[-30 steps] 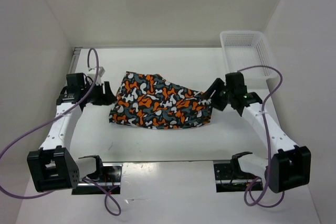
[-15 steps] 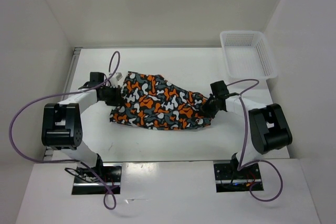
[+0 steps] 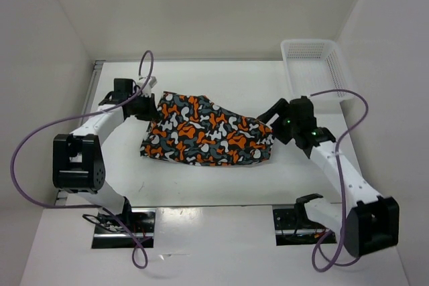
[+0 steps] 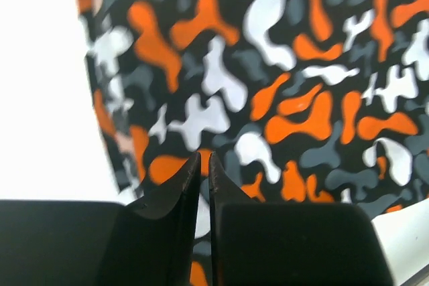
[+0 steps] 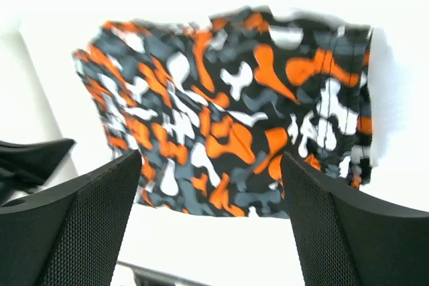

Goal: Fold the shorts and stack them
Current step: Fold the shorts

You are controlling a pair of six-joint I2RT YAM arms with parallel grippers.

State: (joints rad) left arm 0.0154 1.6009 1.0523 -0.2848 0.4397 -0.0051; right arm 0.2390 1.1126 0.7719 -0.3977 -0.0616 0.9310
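Note:
The shorts (image 3: 204, 132), printed in orange, black, grey and white, lie flattened in the middle of the white table. My left gripper (image 3: 150, 107) is at their far left corner. In the left wrist view its fingers (image 4: 204, 155) are shut, with the shorts (image 4: 281, 78) spread just beyond the tips; I see no fabric between them. My right gripper (image 3: 271, 120) is by the shorts' right end. In the right wrist view it (image 5: 211, 159) is wide open and empty, with the shorts (image 5: 228, 105) lying ahead of it.
A white mesh basket (image 3: 315, 65) stands at the back right corner of the table. White walls close in the back and both sides. Purple cables loop from both arms. Bare table (image 3: 201, 185) lies in front of the shorts.
My left gripper has moved a little towards the far left corner of the shorts. My right gripper has pulled back off their right edge. The shorts have hardly shifted.

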